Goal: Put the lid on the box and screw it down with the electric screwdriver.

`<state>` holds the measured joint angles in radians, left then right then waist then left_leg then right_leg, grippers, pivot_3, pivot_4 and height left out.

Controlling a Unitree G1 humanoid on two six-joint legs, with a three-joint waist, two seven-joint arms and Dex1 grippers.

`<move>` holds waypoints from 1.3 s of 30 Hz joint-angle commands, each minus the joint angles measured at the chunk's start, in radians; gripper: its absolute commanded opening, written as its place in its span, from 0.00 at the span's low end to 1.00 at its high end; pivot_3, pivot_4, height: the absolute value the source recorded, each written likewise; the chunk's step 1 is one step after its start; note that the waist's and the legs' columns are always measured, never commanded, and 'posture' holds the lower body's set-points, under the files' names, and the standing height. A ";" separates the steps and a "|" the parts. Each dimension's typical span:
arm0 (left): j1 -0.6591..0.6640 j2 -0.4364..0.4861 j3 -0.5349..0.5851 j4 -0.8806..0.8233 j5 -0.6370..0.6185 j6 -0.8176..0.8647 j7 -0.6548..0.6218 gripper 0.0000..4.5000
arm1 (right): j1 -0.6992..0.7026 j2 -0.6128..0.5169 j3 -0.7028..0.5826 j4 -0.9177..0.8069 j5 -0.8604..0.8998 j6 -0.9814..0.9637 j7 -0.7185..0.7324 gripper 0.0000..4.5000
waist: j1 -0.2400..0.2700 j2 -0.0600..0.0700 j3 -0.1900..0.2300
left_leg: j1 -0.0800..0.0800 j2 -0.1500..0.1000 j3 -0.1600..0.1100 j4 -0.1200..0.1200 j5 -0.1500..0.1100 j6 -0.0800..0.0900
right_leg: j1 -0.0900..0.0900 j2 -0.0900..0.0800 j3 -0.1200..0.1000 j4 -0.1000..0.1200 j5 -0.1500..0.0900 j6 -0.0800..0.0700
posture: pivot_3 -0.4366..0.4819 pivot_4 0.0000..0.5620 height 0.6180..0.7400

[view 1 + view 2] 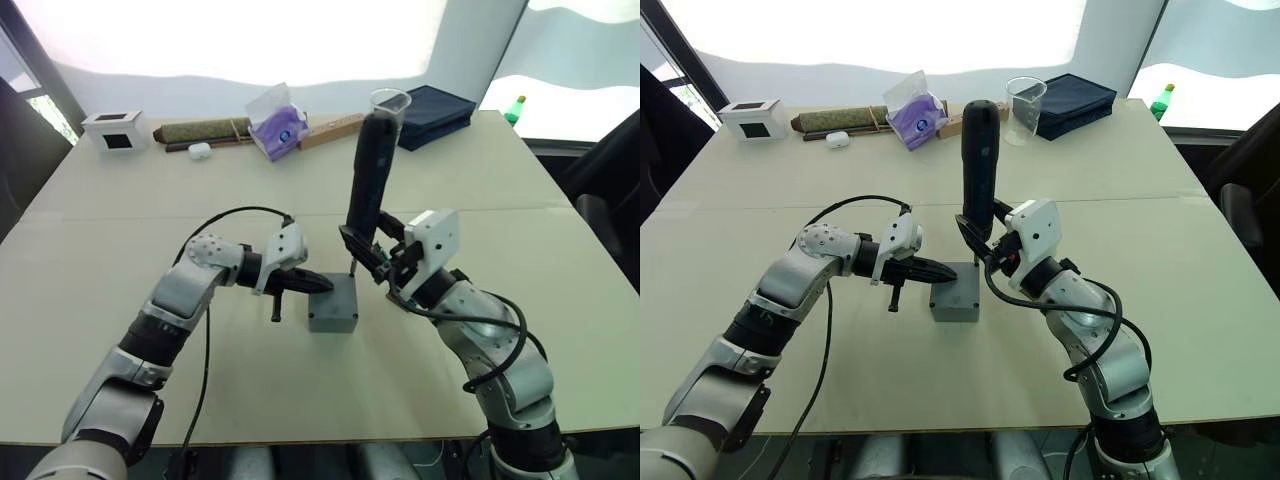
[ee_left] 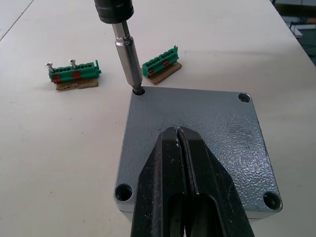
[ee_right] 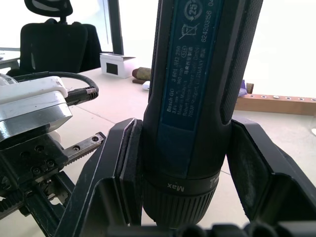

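Observation:
The grey lid [image 2: 207,123] lies on the grey box [image 1: 332,318] in the middle of the table. My left gripper [image 2: 178,132] is shut, and its fingertips rest flat on the lid's top, reaching in from the left. My right gripper [image 1: 366,252] is shut on the black electric screwdriver [image 1: 368,170] and holds it nearly upright over the box's far right corner. The metal bit [image 2: 126,57] stands in a recessed corner hole of the lid. The other three corner holes show in the left wrist view.
Two green terminal blocks [image 2: 74,74] [image 2: 160,61] lie on the table just beyond the box. Along the far edge stand a white box with a black window [image 1: 117,130], a rolled mat [image 1: 205,130], a purple pack [image 1: 278,125], a plastic cup [image 1: 390,105] and a navy case [image 1: 435,115].

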<state>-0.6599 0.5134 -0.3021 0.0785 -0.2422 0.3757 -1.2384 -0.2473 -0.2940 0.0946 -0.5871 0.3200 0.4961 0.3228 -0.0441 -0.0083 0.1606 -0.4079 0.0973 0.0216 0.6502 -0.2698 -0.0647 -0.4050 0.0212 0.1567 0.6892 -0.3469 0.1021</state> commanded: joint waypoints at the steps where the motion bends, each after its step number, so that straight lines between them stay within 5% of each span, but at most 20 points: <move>1: 0.006 0.008 -0.018 0.012 0.026 -0.002 -0.002 0.00 | -0.001 0.004 -0.006 -0.034 -0.003 -0.026 0.003 0.47 | 0.000 0.000 0.000 | 0.000 0.000 0.000 0.000 0.000 0.000 | 0.000 0.000 0.000 0.000 0.000 0.000 | 0.48 0.27 1.00; 11: 0.001 0.003 -0.021 -0.004 0.024 0.028 0.002 0.00 | 0.116 0.003 0.053 0.071 -0.068 -0.094 0.012 0.47 | 0.000 -0.001 -0.001 | 0.003 0.000 0.000 0.000 0.000 0.000 | 0.004 0.000 0.000 -0.001 0.000 0.000 | 0.48 0.27 1.00; 16: 0.006 0.009 -0.026 -0.052 0.024 0.076 0.007 0.00 | 0.109 -0.012 0.095 0.119 -0.129 -0.067 -0.003 0.47 | -0.001 -0.001 -0.002 | 0.016 0.000 0.000 -0.002 -0.003 0.006 | 0.017 0.000 0.000 -0.003 0.000 0.000 | 0.48 0.27 1.00; 39: 0.037 0.025 -0.062 -0.029 0.057 0.036 0.005 0.00 | 0.133 0.043 0.078 0.135 -0.102 -0.048 -0.007 0.47 | 0.000 -0.012 -0.022 | 0.017 0.000 0.000 -0.003 -0.004 0.007 | 0.018 0.000 0.000 -0.003 -0.001 0.000 | 0.48 0.27 1.00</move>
<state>-0.6349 0.5271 -0.3385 0.0376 -0.2103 0.4044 -1.2272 -0.1579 -0.2460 0.1536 -0.5262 0.2208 0.3830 0.3075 -0.0440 -0.0203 0.1385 -0.3907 0.0973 0.0213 0.6472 -0.2737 -0.0582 -0.3870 0.0217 0.1566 0.6857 -0.3475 0.1017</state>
